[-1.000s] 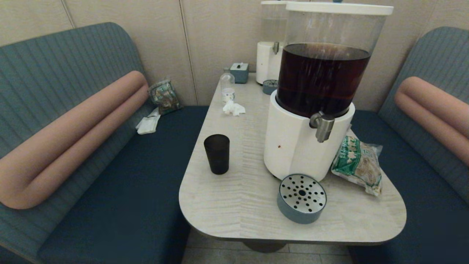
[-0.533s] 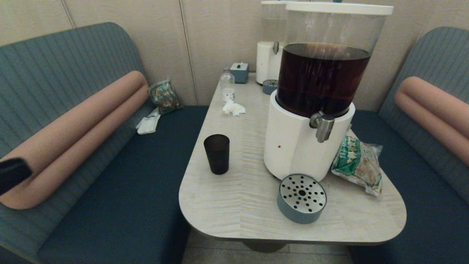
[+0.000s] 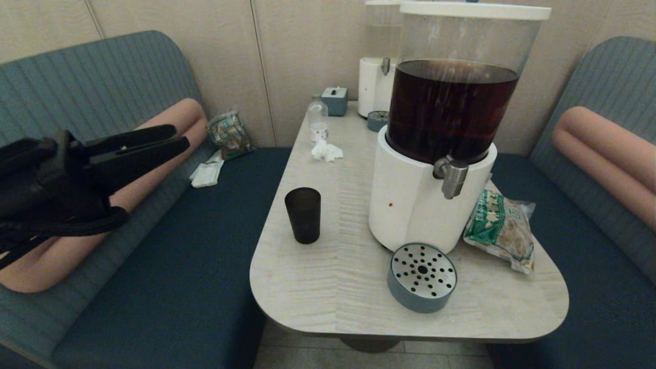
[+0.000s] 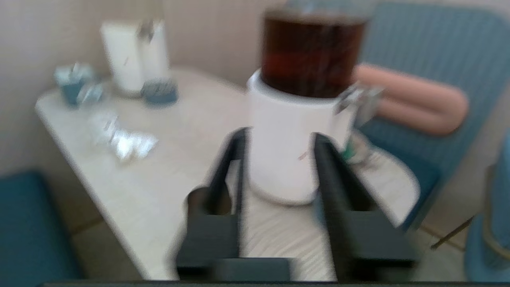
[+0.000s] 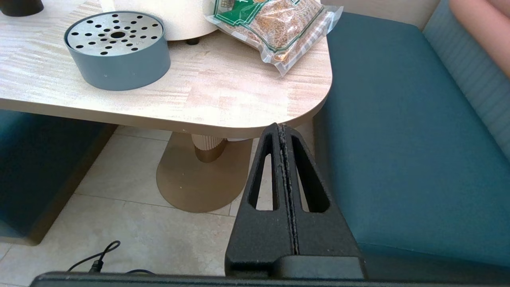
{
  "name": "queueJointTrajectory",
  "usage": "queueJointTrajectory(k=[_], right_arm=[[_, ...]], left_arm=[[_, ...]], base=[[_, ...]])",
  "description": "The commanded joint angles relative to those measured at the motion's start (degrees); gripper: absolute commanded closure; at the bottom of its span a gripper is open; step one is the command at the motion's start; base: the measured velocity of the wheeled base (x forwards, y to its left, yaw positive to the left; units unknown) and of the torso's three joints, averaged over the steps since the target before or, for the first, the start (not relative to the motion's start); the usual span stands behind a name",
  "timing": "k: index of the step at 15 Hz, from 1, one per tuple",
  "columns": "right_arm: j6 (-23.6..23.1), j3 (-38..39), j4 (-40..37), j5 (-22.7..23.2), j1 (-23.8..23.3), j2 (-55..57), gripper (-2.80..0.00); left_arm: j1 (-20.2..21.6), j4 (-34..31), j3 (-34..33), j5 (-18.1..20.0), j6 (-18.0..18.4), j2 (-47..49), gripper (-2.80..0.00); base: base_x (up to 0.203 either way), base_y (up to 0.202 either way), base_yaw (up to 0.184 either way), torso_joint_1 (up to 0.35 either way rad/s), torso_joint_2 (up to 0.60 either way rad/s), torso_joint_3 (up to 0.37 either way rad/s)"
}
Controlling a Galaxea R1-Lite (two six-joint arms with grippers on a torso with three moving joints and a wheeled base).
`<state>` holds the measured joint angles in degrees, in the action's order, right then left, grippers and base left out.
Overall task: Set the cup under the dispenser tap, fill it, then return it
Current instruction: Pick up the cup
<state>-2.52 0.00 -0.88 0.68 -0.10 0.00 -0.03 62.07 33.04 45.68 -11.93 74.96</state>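
The near-black cup (image 3: 303, 214) stands upright on the table's left side, left of the big dispenser's white base (image 3: 410, 205). The steel dispenser tap (image 3: 451, 177) juts from that base, with nothing under its nozzle. My left gripper (image 3: 180, 137) hangs open and empty above the left bench, well left of the cup and higher. In the left wrist view its gripper (image 4: 279, 135) frames the white base, and the cup (image 4: 197, 199) shows partly behind one finger. My right gripper (image 5: 279, 127) is shut and empty, low by the table's near right corner.
A round grey drip tray (image 3: 422, 277) with a perforated steel top lies in front of the dispenser. A snack bag (image 3: 499, 228) lies to its right. A small clear bottle (image 3: 318, 122), a crumpled tissue (image 3: 326, 151) and a second pale dispenser (image 3: 376, 77) stand farther back.
My left arm has come into the head view from the left edge, rising and moving right towards the table. The cup and the other things have not moved.
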Motion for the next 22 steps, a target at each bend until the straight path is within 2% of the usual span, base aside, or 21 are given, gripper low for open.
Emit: queueJointTrajectory(k=[1, 4, 8, 10, 15, 18, 22], right_arm=[[0.0, 0.0, 0.0, 0.0, 0.0, 0.0, 0.00], [0.0, 0.0, 0.0, 0.0, 0.0, 0.0, 0.00], [0.0, 0.0, 0.0, 0.0, 0.0, 0.0, 0.00], [0.0, 0.0, 0.0, 0.0, 0.0, 0.0, 0.00], [0.0, 0.0, 0.0, 0.0, 0.0, 0.0, 0.00], [0.0, 0.0, 0.0, 0.0, 0.0, 0.0, 0.00], [0.0, 0.0, 0.0, 0.0, 0.0, 0.0, 0.00]], left_arm=[[3.7, 2.7, 0.6, 2.7, 1.9, 8.4, -2.80], [7.5, 11.7, 0.5, 9.3, 7.3, 19.3, -2.80], [7.4, 20.7, 0.5, 14.7, 8.7, 33.5, -2.80], [6.1, 22.4, 3.2, 15.6, 8.8, 40.7, -2.80], [0.4, 23.4, 16.5, 15.3, 8.5, 54.7, -2.80], [-2.2, 23.2, 22.4, 14.2, 8.2, 59.7, -2.80], [-3.5, 23.3, 26.4, 13.0, 8.0, 63.7, -2.80]], base=[[0.000, 0.000, 0.000, 0.000, 0.00, 0.000], [0.000, 0.000, 0.000, 0.000, 0.00, 0.000], [0.000, 0.000, 0.000, 0.000, 0.00, 0.000], [0.000, 0.000, 0.000, 0.000, 0.00, 0.000], [0.000, 0.000, 0.000, 0.000, 0.00, 0.000], [0.000, 0.000, 0.000, 0.000, 0.00, 0.000], [0.000, 0.000, 0.000, 0.000, 0.00, 0.000]])
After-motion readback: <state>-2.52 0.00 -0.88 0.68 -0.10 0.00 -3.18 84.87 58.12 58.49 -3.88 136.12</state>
